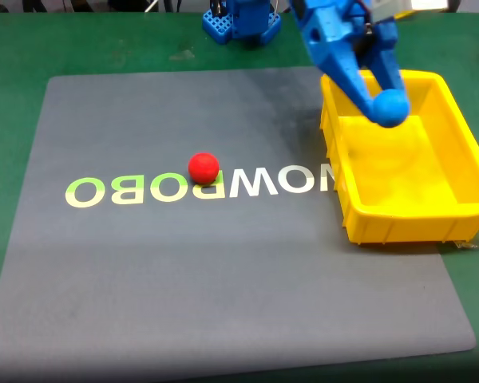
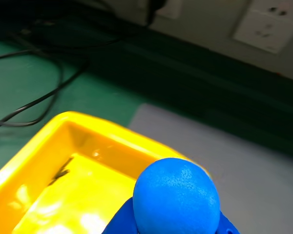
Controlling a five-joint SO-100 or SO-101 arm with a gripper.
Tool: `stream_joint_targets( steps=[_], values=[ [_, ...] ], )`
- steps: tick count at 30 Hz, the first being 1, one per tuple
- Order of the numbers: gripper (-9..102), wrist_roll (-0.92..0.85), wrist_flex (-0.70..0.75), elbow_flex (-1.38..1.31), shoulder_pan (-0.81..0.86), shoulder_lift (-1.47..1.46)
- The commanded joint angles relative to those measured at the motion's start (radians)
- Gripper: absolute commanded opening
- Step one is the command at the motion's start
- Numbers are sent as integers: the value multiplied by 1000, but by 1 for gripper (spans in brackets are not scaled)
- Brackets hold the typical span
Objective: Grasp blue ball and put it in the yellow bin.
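The carry step is nearing its end: the fingers [image 1: 389,102] are gripping the ball [image 1: 390,108], holding it in the air above the bin [image 1: 463,209]. In the fixed view the ball is hanging over the bin's far half, inside the line of the rim and clear of the floor. The wrist view is showing the ball [image 2: 176,200] pinched at the tip of the fingers, with the bin's [image 2: 44,141] corner and shiny floor lying below and to the left of it.

The bin is sitting at the right edge of the grey mat [image 1: 144,271], partly on the green bench [image 1: 16,48]. 1 red ball [image 1: 203,167] is resting on the mat well left of the bin, on the green-yellow lettering, and is no part of this job.

Judging from this, the next move is calling for little: perhaps lowering slightly toward the bin's floor so the ball is not bouncing out, then opening the fingers. Since the ball is sitting toward the bin's far wall, nudging it nearer the bin's middle before releasing would be safer.
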Motion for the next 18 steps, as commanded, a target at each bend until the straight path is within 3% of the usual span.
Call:
stream_joint_targets(
  steps=[1, 13, 18],
  values=[
    [0, -12, 11, -8, -52, 72],
    [0, -23, 26, -8, -72, 66],
    [28, -23, 60, -8, -51, 77]
  ],
)
